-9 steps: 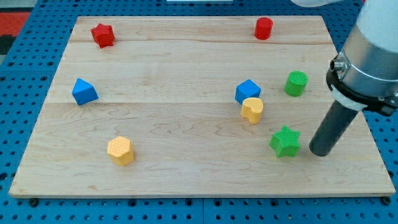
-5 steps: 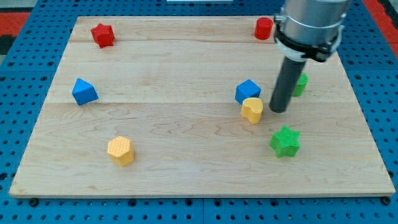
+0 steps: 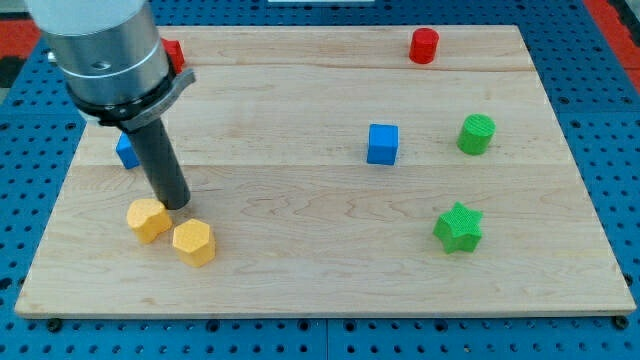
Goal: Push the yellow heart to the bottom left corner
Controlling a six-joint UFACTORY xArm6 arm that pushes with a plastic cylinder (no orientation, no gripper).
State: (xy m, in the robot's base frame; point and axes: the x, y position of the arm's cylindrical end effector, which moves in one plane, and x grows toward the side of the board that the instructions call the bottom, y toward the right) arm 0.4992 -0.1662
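Note:
The yellow heart (image 3: pixel 147 219) lies on the wooden board (image 3: pixel 320 250) at the view's lower left, close beside the yellow hexagon (image 3: pixel 192 242). My tip (image 3: pixel 177 203) sits just to the right of and slightly above the heart, touching or nearly touching it. The rod rises up and left to the arm's grey body, which hides part of the upper left of the board.
A blue cube (image 3: pixel 382 143) lies right of centre. A green cylinder (image 3: pixel 476 133) and a green star (image 3: pixel 458 227) lie at the right. A red cylinder (image 3: pixel 424 45) is at the top. A blue block (image 3: pixel 125 152) and a red block (image 3: pixel 173 51) peek from behind the arm.
My tip swept from the board's right side to the lower left, carrying the yellow heart from beside the blue cube to beside the yellow hexagon. The blue cube shifted slightly left.

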